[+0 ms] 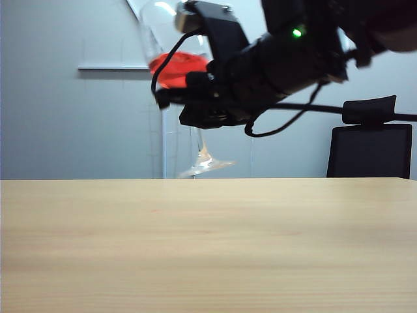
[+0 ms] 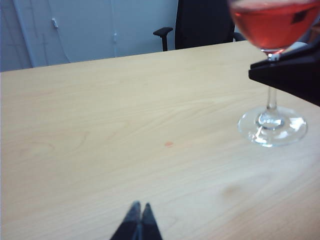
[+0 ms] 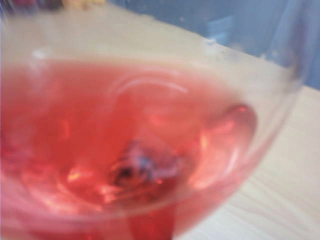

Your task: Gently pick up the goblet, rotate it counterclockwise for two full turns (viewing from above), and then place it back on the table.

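The goblet (image 1: 176, 68), a clear glass with red liquid, is tilted in the exterior view, and its round foot (image 1: 207, 166) hangs slanted just over the far edge of the table (image 1: 208, 248). My right gripper (image 1: 189, 105) is shut on the goblet's thin stem under the bowl. In the left wrist view the goblet (image 2: 272, 125) shows at the side, with a black finger (image 2: 287, 75) of the right gripper across its stem. The right wrist view is filled by the goblet's bowl (image 3: 125, 140), which hides the jaws. My left gripper (image 2: 139, 206) is shut and empty, low over the table (image 2: 100, 125), far from the glass.
A black office chair (image 1: 368, 150) stands behind the table at the right, also seen as the chair (image 2: 200, 22) in the left wrist view. A pale wall lies behind. A small red spot (image 2: 169, 144) marks the tabletop.
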### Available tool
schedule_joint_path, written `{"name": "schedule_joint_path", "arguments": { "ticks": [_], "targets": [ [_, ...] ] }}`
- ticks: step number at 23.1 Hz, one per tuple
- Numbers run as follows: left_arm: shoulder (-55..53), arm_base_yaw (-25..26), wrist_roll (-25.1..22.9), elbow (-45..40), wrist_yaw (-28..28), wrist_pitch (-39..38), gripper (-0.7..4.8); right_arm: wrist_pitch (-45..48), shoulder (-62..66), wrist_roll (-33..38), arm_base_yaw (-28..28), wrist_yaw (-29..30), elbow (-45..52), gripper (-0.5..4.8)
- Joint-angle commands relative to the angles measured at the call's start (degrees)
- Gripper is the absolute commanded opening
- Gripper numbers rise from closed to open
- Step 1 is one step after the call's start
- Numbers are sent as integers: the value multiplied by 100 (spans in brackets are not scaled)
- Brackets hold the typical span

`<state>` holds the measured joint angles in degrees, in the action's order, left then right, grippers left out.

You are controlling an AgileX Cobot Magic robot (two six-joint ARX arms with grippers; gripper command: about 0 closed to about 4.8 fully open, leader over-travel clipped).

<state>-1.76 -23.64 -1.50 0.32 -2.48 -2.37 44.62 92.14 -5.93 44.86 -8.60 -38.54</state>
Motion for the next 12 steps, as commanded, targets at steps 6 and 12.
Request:
{"name": "schedule_joint_path", "arguments": {
  "ticks": [6, 12],
  "targets": [
    [79, 0, -2, 20, -15, 70, -5, 1753, 24, 992, -109, 125, 404, -5],
    [83, 0, -2, 20, -15, 72, -5, 2723, 704, 1606, -614, 404, 361, -5]
  ]
}}
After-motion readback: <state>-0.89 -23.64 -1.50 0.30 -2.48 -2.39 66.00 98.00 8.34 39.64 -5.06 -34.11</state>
